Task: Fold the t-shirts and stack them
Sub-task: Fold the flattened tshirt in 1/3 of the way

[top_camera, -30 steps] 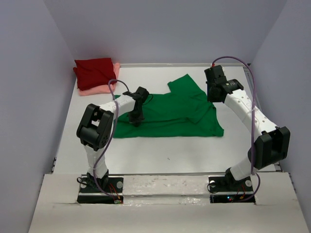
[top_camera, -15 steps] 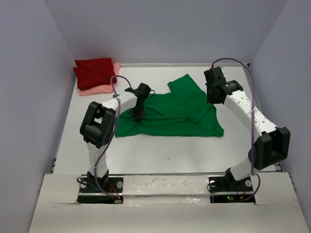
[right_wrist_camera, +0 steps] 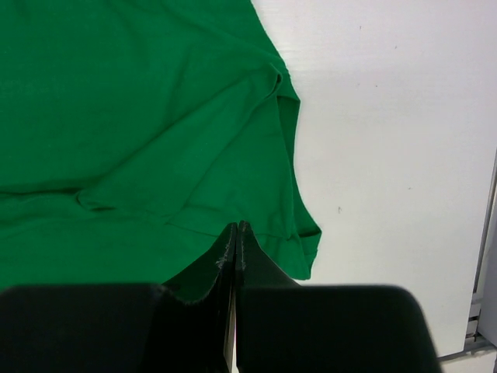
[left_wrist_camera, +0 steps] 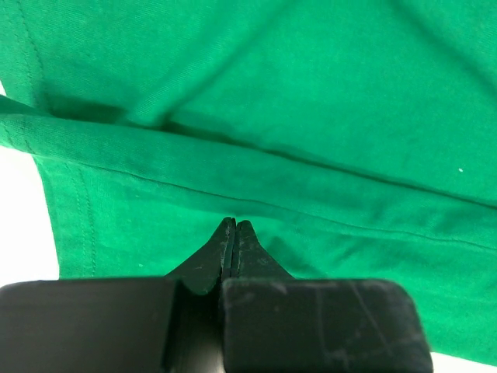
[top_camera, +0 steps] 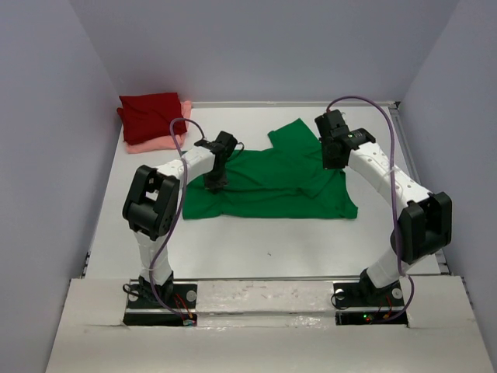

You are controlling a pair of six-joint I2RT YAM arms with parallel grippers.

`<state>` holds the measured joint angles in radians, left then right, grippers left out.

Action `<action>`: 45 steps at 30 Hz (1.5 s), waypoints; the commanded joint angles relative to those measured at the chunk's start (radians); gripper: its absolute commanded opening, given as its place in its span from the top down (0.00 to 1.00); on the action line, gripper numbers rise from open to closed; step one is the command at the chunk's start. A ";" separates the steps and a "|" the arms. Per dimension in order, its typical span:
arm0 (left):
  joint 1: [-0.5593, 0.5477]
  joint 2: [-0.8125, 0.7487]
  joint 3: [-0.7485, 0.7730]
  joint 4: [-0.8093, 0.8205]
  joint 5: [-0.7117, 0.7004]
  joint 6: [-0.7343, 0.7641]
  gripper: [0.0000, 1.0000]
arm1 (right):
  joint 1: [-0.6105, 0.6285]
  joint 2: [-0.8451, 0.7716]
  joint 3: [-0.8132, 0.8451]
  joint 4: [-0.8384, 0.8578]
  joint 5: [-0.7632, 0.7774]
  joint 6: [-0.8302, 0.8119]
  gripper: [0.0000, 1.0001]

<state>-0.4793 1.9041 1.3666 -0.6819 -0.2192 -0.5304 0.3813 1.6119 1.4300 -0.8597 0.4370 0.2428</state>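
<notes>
The bright green t-shirt [top_camera: 272,183] lies spread in the middle of the table, with folds along its left side and one sleeve pointing to the back. My left gripper [top_camera: 215,180] hovers over its left part, shut, with nothing between the fingers [left_wrist_camera: 234,225]; a long fold ridge of the green shirt [left_wrist_camera: 311,116] runs just beyond the tips. My right gripper [top_camera: 330,159] is over the shirt's right edge, also shut and empty [right_wrist_camera: 235,227], with the green cloth [right_wrist_camera: 140,116] and its hem corner below. The dark red t-shirt [top_camera: 151,115] lies folded on the salmon pink t-shirt [top_camera: 159,142] at the back left.
The white table [top_camera: 256,241] is walled in by grey panels on the left, back and right. Bare table [right_wrist_camera: 388,116] shows right of the green shirt. Both arm bases stand at the near edge, with purple cables looping along the arms.
My right gripper has shifted slightly left, still over the shirt's right edge. My left gripper has shifted a little toward the back over the shirt's left part. Both stayed shut.
</notes>
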 commanded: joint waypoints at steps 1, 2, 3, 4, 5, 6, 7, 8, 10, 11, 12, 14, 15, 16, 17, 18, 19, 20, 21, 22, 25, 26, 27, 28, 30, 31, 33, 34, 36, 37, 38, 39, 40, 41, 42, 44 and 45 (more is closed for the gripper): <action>0.010 -0.007 0.022 -0.021 -0.028 0.020 1.00 | 0.010 -0.043 0.033 0.005 0.029 0.006 1.00; 0.013 0.007 0.037 -0.022 -0.026 0.024 1.00 | 0.010 -0.044 0.033 0.004 0.029 0.006 1.00; 0.013 0.015 0.042 -0.022 -0.026 0.024 1.00 | 0.010 -0.047 0.036 0.001 0.031 0.006 1.00; 0.016 0.027 0.048 -0.022 -0.029 0.026 1.00 | 0.010 -0.050 0.040 -0.002 0.031 0.006 1.00; 0.024 0.032 0.057 -0.022 -0.029 0.027 1.00 | 0.010 -0.053 0.041 -0.004 0.029 0.006 1.00; 0.030 0.035 0.060 -0.019 -0.025 0.029 1.00 | 0.010 -0.055 0.043 -0.007 0.031 0.006 1.00; 0.036 0.042 0.065 -0.018 -0.023 0.032 1.00 | 0.010 -0.056 0.040 -0.009 0.031 0.009 1.00; 0.044 0.046 0.068 -0.018 -0.023 0.030 1.00 | 0.010 -0.058 0.040 -0.010 0.029 0.009 1.00; 0.068 0.049 0.071 -0.021 -0.023 0.029 1.00 | 0.019 -0.055 0.035 -0.016 0.032 0.012 1.00; 0.077 0.052 0.068 -0.021 -0.023 0.029 1.00 | 0.019 -0.056 0.033 -0.018 0.034 0.012 1.00; 0.093 0.052 0.062 -0.027 -0.023 0.030 1.00 | 0.019 -0.055 0.035 -0.021 0.040 0.013 1.00; 0.107 0.043 0.030 -0.031 -0.020 0.024 1.00 | 0.019 -0.058 0.040 -0.027 0.043 0.012 1.00; 0.108 0.032 0.016 -0.031 -0.019 0.020 1.00 | 0.019 -0.061 0.043 -0.027 0.043 0.010 1.00; 0.110 0.017 -0.003 -0.019 -0.022 0.014 1.00 | 0.019 -0.061 0.049 -0.027 0.042 0.010 1.00; 0.108 -0.020 -0.036 -0.010 -0.031 0.000 1.00 | 0.019 -0.061 0.052 -0.024 0.039 0.010 1.00; 0.111 -0.036 -0.049 -0.005 -0.040 -0.009 1.00 | 0.019 -0.057 0.055 -0.025 0.037 0.010 1.00; 0.120 -0.049 -0.067 -0.008 -0.049 -0.016 1.00 | 0.019 -0.049 0.061 -0.025 0.039 0.010 1.00; 0.126 -0.054 -0.076 -0.011 -0.051 -0.019 1.00 | 0.028 -0.046 0.063 -0.027 0.032 0.009 1.00; 0.131 -0.057 -0.086 -0.013 -0.052 -0.023 1.00 | 0.028 -0.043 0.067 -0.027 0.034 0.010 1.00; 0.134 -0.060 -0.095 -0.016 -0.054 -0.023 1.00 | 0.028 -0.043 0.072 -0.029 0.034 0.010 1.00; 0.136 -0.080 -0.123 -0.018 -0.069 -0.025 1.00 | 0.037 -0.041 0.078 -0.027 0.029 0.007 1.00; 0.137 -0.097 -0.136 -0.016 -0.071 -0.032 1.00 | 0.037 -0.041 0.079 -0.029 0.031 0.007 1.00; 0.137 -0.105 -0.142 -0.015 -0.069 -0.037 1.00 | 0.037 -0.041 0.079 -0.029 0.031 0.009 1.00; 0.137 -0.108 -0.146 -0.021 -0.063 -0.042 1.00 | 0.037 -0.041 0.081 -0.027 0.031 0.009 1.00; 0.136 -0.122 -0.161 -0.024 -0.057 -0.046 1.00 | 0.037 -0.043 0.084 -0.027 0.035 0.009 1.00; 0.136 -0.135 -0.175 -0.025 -0.060 -0.052 1.00 | 0.037 -0.041 0.084 -0.025 0.039 0.006 1.00; 0.137 -0.152 -0.195 -0.027 -0.071 -0.062 1.00 | 0.037 -0.037 0.098 -0.025 0.049 0.004 1.00; 0.136 -0.168 -0.211 -0.027 -0.081 -0.066 1.00 | 0.037 -0.035 0.102 -0.025 0.049 -0.003 1.00; 0.136 -0.186 -0.222 -0.037 -0.089 -0.075 1.00 | 0.037 -0.021 0.131 -0.025 0.066 -0.010 1.00; 0.136 -0.197 -0.224 -0.044 -0.097 -0.080 1.00 | 0.037 -0.014 0.144 -0.025 0.066 -0.023 1.00; 0.136 -0.229 -0.221 -0.051 -0.101 -0.088 1.00 | 0.037 -0.004 0.161 -0.027 0.068 -0.030 0.97; 0.137 -0.252 -0.216 -0.059 -0.111 -0.098 1.00 | 0.037 0.009 0.177 -0.029 0.077 -0.034 0.94; 0.136 -0.273 -0.209 -0.071 -0.130 -0.102 1.00 | 0.037 0.035 0.217 -0.039 0.080 -0.039 0.85; 0.136 -0.318 -0.184 -0.080 -0.141 -0.105 1.00 | 0.037 0.048 0.236 -0.042 0.080 -0.040 0.80; 0.136 -0.339 -0.169 -0.100 -0.167 -0.103 1.00 | 0.037 0.062 0.253 -0.041 0.089 -0.042 0.71; 0.137 -0.376 -0.100 -0.122 -0.203 -0.097 1.00 | 0.027 0.112 0.320 -0.053 0.077 -0.059 0.67; 0.140 -0.381 -0.072 -0.134 -0.219 -0.094 1.00 | 0.018 0.130 0.345 -0.058 0.068 -0.060 0.66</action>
<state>-0.3492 1.6230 1.1683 -0.7551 -0.3283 -0.6098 0.4133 1.6745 1.6592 -0.9051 0.4942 0.2131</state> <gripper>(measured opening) 0.014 0.313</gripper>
